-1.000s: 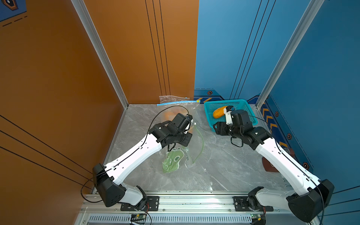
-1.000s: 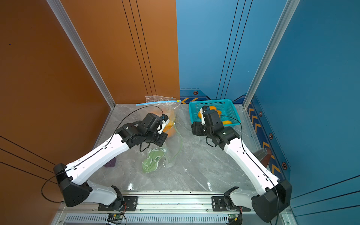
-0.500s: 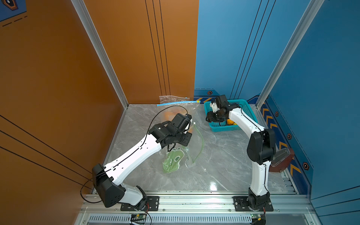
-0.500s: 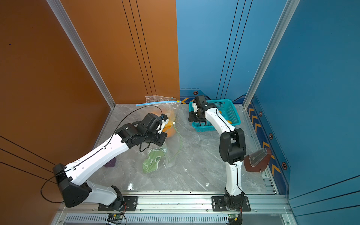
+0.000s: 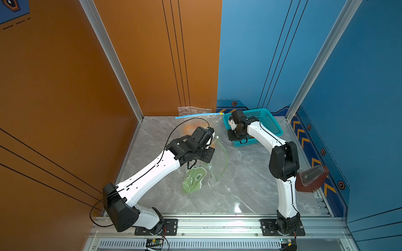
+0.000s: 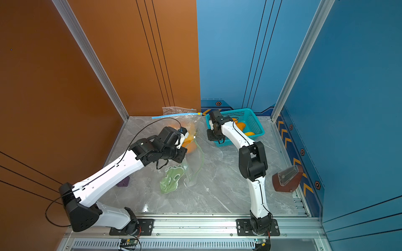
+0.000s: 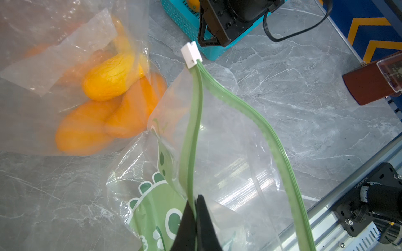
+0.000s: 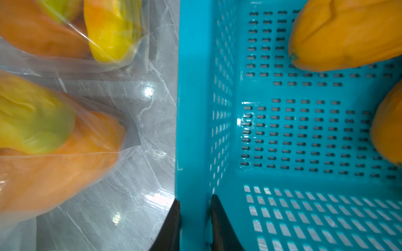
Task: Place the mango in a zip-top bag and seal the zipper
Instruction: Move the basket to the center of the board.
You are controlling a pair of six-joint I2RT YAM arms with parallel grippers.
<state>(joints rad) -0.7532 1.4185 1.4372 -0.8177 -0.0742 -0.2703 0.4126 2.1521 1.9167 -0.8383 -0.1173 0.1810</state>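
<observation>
Compared with a second ago, the right arm (image 6: 250, 160) is no longer stretching low toward the basket. It is now standing folded with its elbow raised, reaching down to the basket wall that faces the left arm (image 6: 108, 173). With the arm out of the way, a brown block (image 6: 287, 180) carrying a clear case is now showing at the right edge of the tabletop (image 6: 217, 191). The left arm is keeping the same pose over the bags.

The right pincer (image 8: 194, 201) is straddling the wall of the teal basket (image 8: 195, 108), one finger outside and one inside. Both are pressing against the wall, so it is clamped on the basket and not on fruit. The left pincer (image 7: 194, 202) is staying pinched together on one green zipper strip (image 7: 195, 130) of the zip-top bag (image 7: 228, 165). The bag's mouth is gaping, and the white slider (image 7: 191, 54) is sitting at the far end of the track.

The mango (image 8: 348, 32) is lying on its side on the basket floor, outside the bag, with a second mango (image 8: 389, 130) near it. Its long axis is running away from the gripped wall, with the stem end pointing toward that wall. Clear bags (image 7: 65, 65) already holding mangoes are lying just beside the open bag.
</observation>
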